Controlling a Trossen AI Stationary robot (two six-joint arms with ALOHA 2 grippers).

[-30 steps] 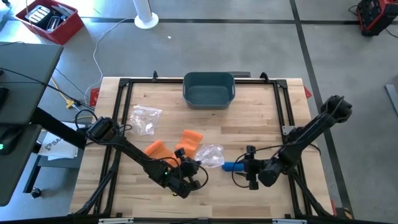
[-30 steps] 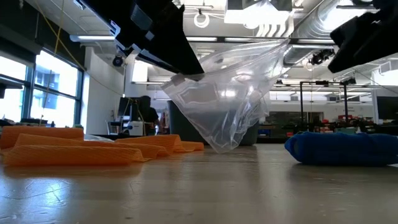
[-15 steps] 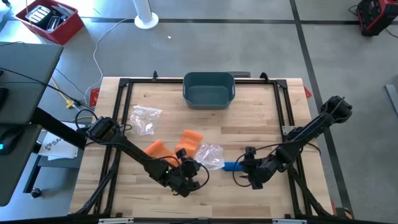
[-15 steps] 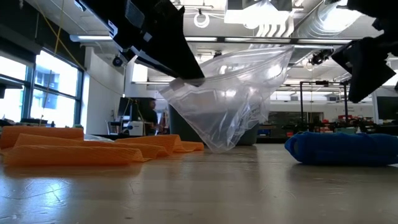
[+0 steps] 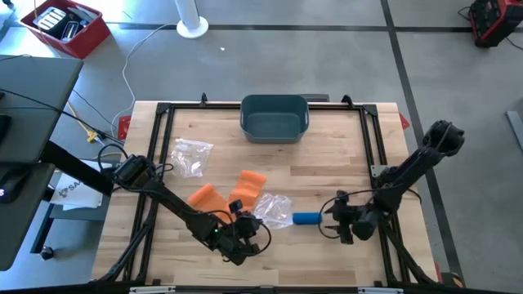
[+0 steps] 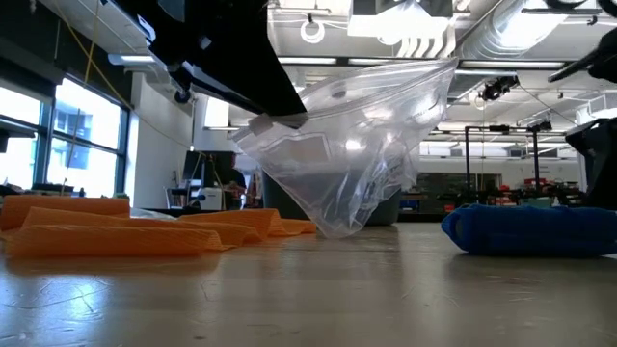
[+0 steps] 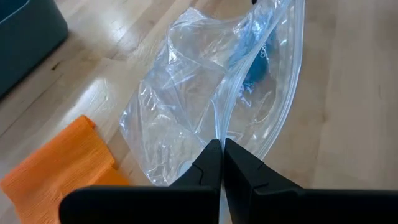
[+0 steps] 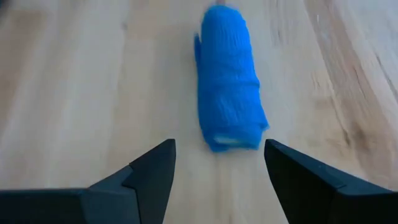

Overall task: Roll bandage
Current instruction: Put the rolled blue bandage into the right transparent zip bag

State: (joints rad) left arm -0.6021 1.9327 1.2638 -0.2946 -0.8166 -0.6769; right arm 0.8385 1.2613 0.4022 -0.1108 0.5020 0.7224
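My right tool (image 8: 217, 171) is released, its fingers spread wide and clear of the rolled blue bandage (image 8: 229, 84), which lies on the bench (image 5: 343, 147) just beyond the tips. My left tool (image 7: 221, 163) is clenched on the edge of a clear plastic zip bag (image 7: 205, 106), holding it lifted off the wood near the front edge, beside the blue roll. Two orange bandages (image 5: 229, 193) lie behind the bag, another clear bag (image 5: 190, 155) further back, and a dark teal bin (image 5: 274, 117) at the far edge.

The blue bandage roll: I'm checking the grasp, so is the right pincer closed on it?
No. In the right wrist view the right pincer stands open, with the blue bandage roll lying free on the table ahead of it.
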